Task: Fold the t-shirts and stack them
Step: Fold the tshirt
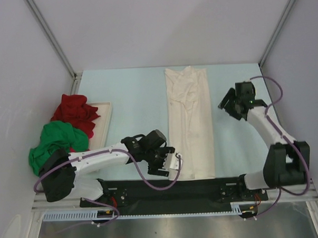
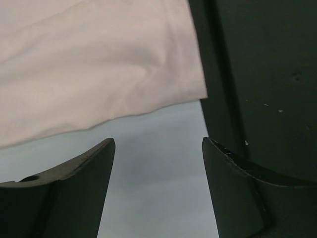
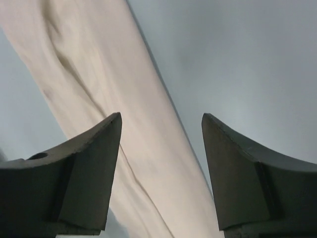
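On the pale blue table (image 1: 132, 99), a cream-white t-shirt (image 1: 190, 123) lies folded into a long narrow strip. Its long axis runs from the far edge to the near edge, with the collar end far and the hem close to the black base plate (image 1: 178, 189). At the left edge, a crumpled dark red t-shirt (image 1: 73, 113) lies partly on a flat white tray (image 1: 105, 118). A bunched bright green t-shirt (image 1: 57, 140) lies touching it on the near side.

The left gripper (image 2: 158, 144) sits at the cream shirt's near left corner with its jaws wide apart. Bare table shows between them, and the corner lies just beyond the tips. The right gripper (image 3: 161, 119) is to the right of the strip, also spread wide and holding nothing. The shirt's right edge runs past its left finger.
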Robot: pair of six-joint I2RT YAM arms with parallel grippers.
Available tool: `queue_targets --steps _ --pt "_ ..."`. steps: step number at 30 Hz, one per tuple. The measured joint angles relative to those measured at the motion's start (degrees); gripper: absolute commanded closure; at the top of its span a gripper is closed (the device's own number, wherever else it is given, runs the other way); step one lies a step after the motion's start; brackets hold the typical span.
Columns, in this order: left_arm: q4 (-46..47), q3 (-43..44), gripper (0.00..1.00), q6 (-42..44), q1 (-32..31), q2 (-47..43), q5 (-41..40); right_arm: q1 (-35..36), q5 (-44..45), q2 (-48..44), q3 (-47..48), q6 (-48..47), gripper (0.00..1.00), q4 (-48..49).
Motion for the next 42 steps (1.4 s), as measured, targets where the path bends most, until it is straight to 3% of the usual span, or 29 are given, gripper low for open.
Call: queue_targets --steps 6,11,16,19,22,28,30,35,38,42 --pt "4.79 -5.53 0.25 7.41 -9.29 -1.73 -1.29 9.25 0.22 -19.71 -23.85 3.23 0.34 -9.46" --pt "9.49 -6.82 0.29 10.05 -15.98 0.94 -4.22 20.79 1.6 -30.34 -31.95 10.6 0.36 -17.86" --pt "13.4 -8.13 0.31 11.21 -16.44 2.8 -6.6 30.49 1.9 -35.08 -37.35 18.58 0.37 -20.72" --pt "15.1 -9.31 0.39 11.54 -16.41 2.8 -7.61 35.17 1.11 -34.88 -41.05 22.62 0.38 -21.07" --pt "15.89 -9.51 0.62 11.74 -16.41 3.13 -8.26 37.64 0.66 -34.51 -41.07 24.94 0.44 -20.94" --pt "17.59 -9.16 1.0 11.06 -16.41 5.68 -10.8 38.47 0.13 -34.14 -41.48 26.45 0.87 -19.74" --pt "17.51 -8.63 1.0 10.67 -16.31 5.88 -11.47 38.45 -0.02 -34.14 -41.55 26.56 1.0 -19.54" --pt "15.28 -5.31 1.0 7.72 -12.26 5.62 -10.05 35.47 -1.22 -34.07 -39.19 24.0 1.0 -21.07" --pt "13.16 -0.92 1.0 5.2 -4.22 5.11 -5.81 30.91 -2.1 -33.38 -33.97 20.04 1.0 -21.73" --pt "11.85 5.79 1.0 2.47 6.69 5.51 -2.1 19.69 -5.38 -27.85 -26.14 12.87 1.0 -18.1"
